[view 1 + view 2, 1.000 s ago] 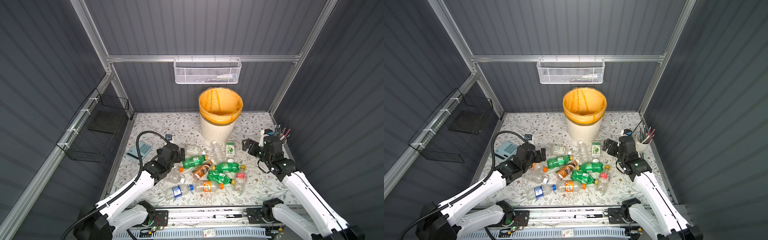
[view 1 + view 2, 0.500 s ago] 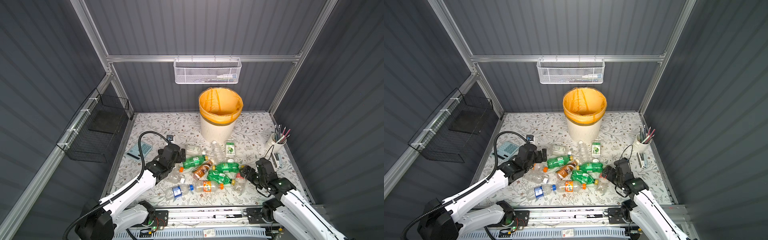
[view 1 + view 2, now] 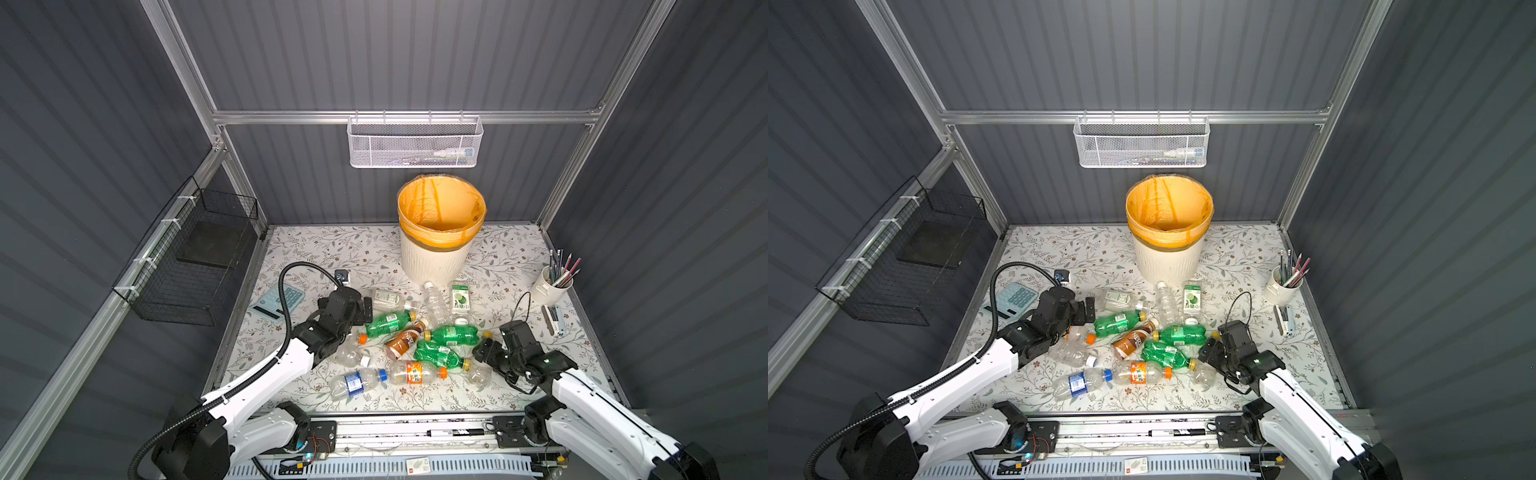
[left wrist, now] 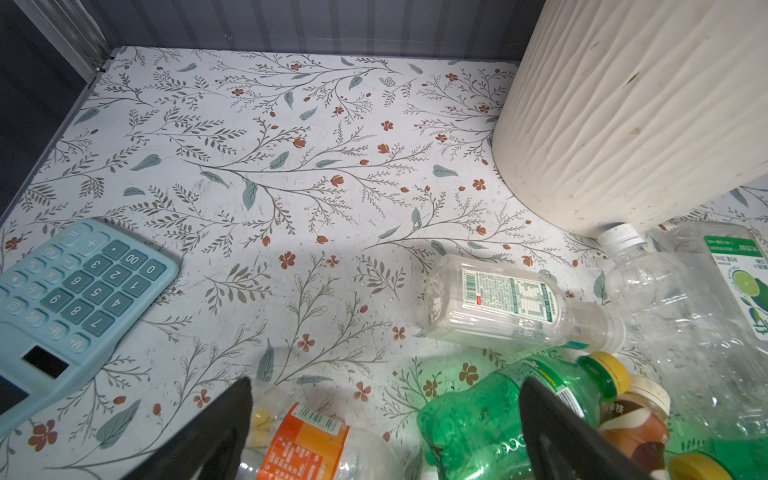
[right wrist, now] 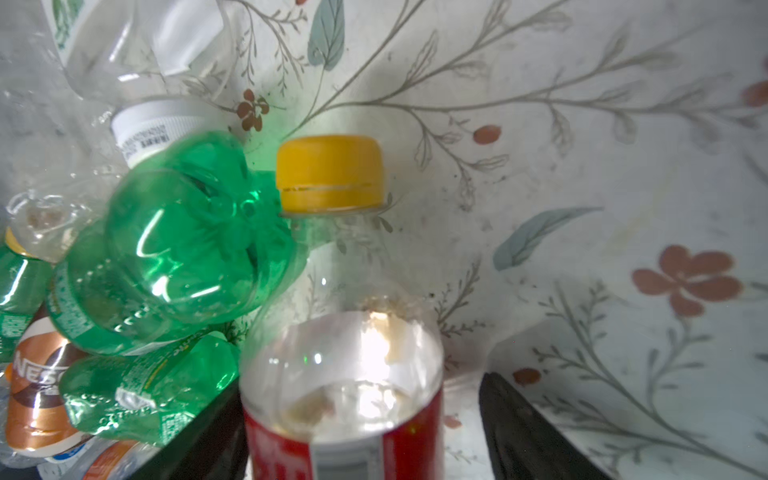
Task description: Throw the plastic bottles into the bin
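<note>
Bottles (image 3: 451, 334) number about a dozen in both top views: three green, one brown, the rest clear. All lie on their sides in a loose heap on the floral table (image 3: 332, 249), just in front of the single bin (image 3: 432, 266) and between the two arms. The bin stands upright at the back. It is a round, cream-white tub with ribbed walls that taper downward, lined with a thin glossy orange bag folded over the rim.

Two green bottles are smooth and rounded. The third (image 3: 1163, 353) is crushed and creased. The brown bottle (image 3: 403, 341) is stubby with a pale cap. Among the clear ones, one is squarish (image 4: 507, 303), one finely ribbed (image 3: 436, 305), and several are dented.

The left gripper (image 4: 384, 386) hangs with its black fingers spread wide above a green bottle and an orange-labelled one, gripping neither. The right gripper (image 5: 361, 390) straddles a clear red-labelled bottle (image 5: 345, 374). One finger sits against the bottle and a gap shows at the other, so the jaws are not clamped.

One flat pale-blue calculator (image 3: 277, 301), one white pencil cup (image 3: 547, 289), one white mesh basket (image 3: 413, 143) and one black wire basket (image 3: 195, 257) complete the scene.
</note>
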You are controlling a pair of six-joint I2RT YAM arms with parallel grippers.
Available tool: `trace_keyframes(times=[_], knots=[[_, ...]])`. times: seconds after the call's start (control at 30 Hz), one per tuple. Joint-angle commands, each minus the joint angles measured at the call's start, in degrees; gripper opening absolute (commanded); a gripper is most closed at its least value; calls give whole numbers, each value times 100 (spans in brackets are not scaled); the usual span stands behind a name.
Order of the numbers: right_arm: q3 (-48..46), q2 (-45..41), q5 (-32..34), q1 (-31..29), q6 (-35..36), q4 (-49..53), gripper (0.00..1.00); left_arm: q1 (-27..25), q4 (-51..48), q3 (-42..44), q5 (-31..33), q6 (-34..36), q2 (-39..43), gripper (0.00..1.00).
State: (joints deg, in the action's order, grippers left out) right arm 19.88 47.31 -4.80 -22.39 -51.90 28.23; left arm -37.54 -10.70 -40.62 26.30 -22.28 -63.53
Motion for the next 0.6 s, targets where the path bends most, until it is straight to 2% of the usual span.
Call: trace_keyframes(times=[0.0, 0.17, 0.3, 0.43, 0.57], knots=[[-46, 116, 96, -18, 77, -83, 77, 15, 10, 11, -46, 66, -33, 100], [-37, 15, 297, -19, 112, -112, 63, 15, -11, 21, -36, 64, -39, 100], [-15, -196, 463, -4, 219, -167, 56, 10, 6, 45, -18, 66, -37, 100], [416, -517, 734, 128, 614, 69, 54, 12, 19, 54, 25, 73, -49, 100], [1569, -1026, 1418, 492, 1461, 491, 55, 17, 76, 115, 90, 73, -19, 100]])
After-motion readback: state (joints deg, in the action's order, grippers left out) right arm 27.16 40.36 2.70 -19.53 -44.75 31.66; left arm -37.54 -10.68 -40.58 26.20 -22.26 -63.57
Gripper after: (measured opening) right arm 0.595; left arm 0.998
